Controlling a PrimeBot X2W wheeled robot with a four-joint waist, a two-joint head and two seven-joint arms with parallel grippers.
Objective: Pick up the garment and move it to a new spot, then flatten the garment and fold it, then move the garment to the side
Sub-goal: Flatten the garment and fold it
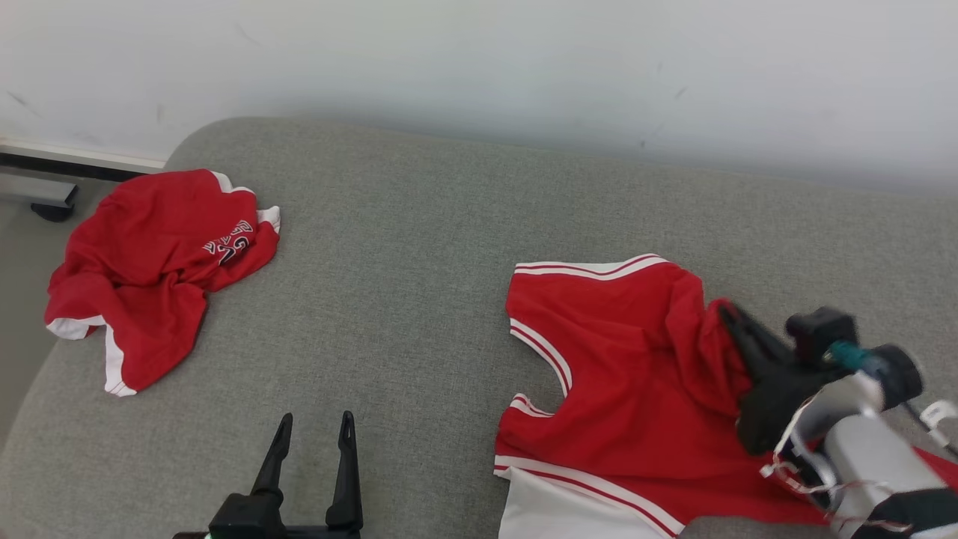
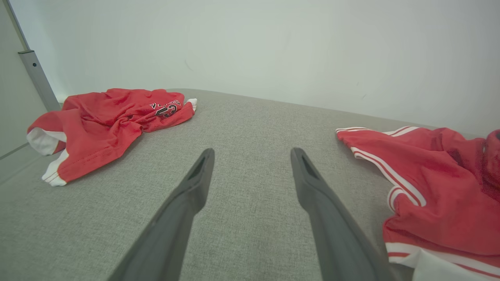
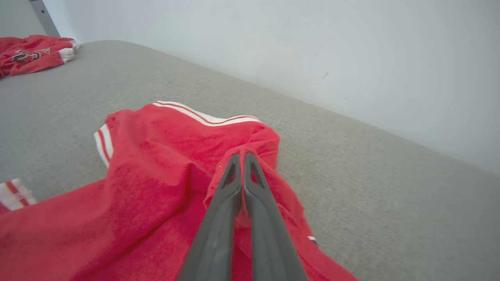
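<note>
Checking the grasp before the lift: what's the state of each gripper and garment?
near jersey: partly spread, bunched up at one fold.
right gripper: shut, pinching that fold of the near jersey.
left gripper: open, holding nothing, over the grey cushion.
far jersey: crumpled, untouched.

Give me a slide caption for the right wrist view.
Right hand pinches a fold of the red jersey on the grey cushion.

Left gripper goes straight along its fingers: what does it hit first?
Left gripper looks set to meet the white wall first, passing between the crumpled garment and the jersey. Depth unclear.
</note>
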